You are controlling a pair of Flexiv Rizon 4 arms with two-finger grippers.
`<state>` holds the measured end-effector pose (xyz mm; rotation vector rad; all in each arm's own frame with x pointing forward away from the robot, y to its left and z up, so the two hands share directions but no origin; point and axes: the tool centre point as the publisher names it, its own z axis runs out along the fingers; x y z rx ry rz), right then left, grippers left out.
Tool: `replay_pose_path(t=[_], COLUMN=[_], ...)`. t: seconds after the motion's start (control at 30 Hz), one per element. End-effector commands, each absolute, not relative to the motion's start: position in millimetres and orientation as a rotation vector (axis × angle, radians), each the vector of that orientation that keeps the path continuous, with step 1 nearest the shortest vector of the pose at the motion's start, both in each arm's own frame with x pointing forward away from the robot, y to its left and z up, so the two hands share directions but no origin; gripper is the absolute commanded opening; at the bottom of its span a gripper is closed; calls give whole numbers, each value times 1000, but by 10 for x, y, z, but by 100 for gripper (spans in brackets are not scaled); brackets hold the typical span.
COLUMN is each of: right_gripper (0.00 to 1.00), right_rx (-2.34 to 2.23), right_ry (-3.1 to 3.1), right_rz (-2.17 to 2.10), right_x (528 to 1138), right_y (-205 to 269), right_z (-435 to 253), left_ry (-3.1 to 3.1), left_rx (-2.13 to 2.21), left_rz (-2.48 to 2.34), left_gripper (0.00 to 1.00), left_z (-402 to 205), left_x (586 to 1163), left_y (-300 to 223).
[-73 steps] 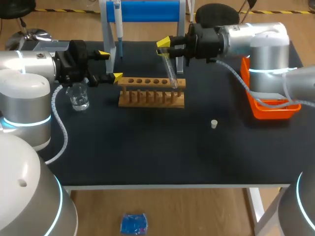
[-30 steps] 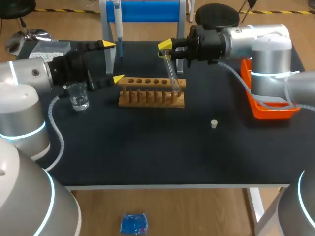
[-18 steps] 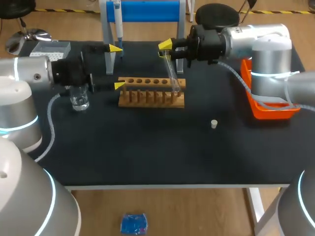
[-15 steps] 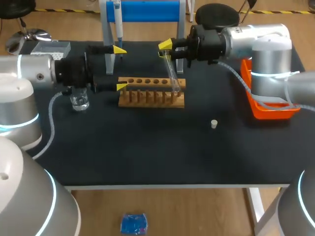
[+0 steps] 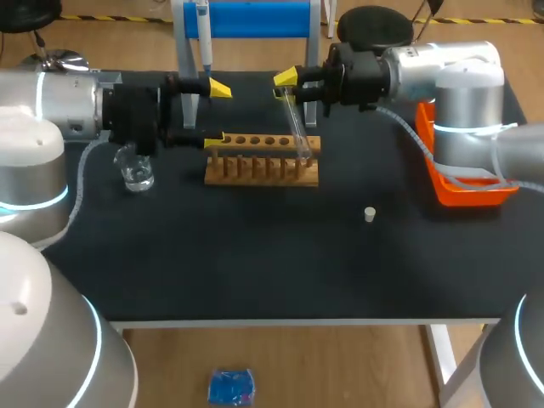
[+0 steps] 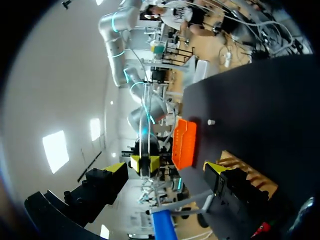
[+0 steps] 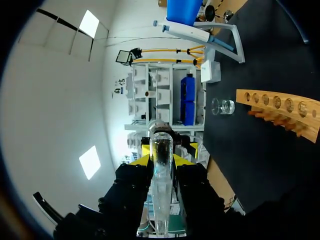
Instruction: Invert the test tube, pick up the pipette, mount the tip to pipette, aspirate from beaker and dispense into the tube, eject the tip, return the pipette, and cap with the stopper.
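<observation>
The right jaws pinch the test tube (image 5: 295,127) near its top, holding it tilted, its lower end at the wooden rack's (image 5: 262,160) right end. The left jaws stand spread at the rack's left end, near the hanging pipette (image 5: 204,42) and the beaker (image 5: 136,167). The stopper (image 5: 370,214) lies apart on the bench (image 5: 255,255).

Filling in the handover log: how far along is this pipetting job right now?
Done: nothing complete that shows. In hand: right jaws shut on the test tube, tilted, its lower end at the rack; left jaws open near the stand where the pipette hangs. Left: picking up the pipette, tip, transfer from the beaker, ejecting, returning, capping; the stopper lies loose on the table.
</observation>
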<state>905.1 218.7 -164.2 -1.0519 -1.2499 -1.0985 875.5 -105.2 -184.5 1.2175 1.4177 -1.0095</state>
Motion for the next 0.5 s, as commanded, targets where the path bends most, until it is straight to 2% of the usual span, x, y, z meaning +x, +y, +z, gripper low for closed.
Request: replay_pose_path(t=[0.03, 0.5], right_gripper=[0, 0], right_rx=[-1054, -1054], right_ry=[-1251, -1251], right_rz=[-1100, -1100], right_x=[9047, 9047], right_y=[2190, 2190], right_z=[-1636, -1636], left_ry=[1331, 1338], left_rx=[1117, 1096], left_rz=[-974, -1022], left_gripper=[100, 100], left_z=[-1968, -1729], left_x=[8648, 8565], left_y=[-1142, -1375])
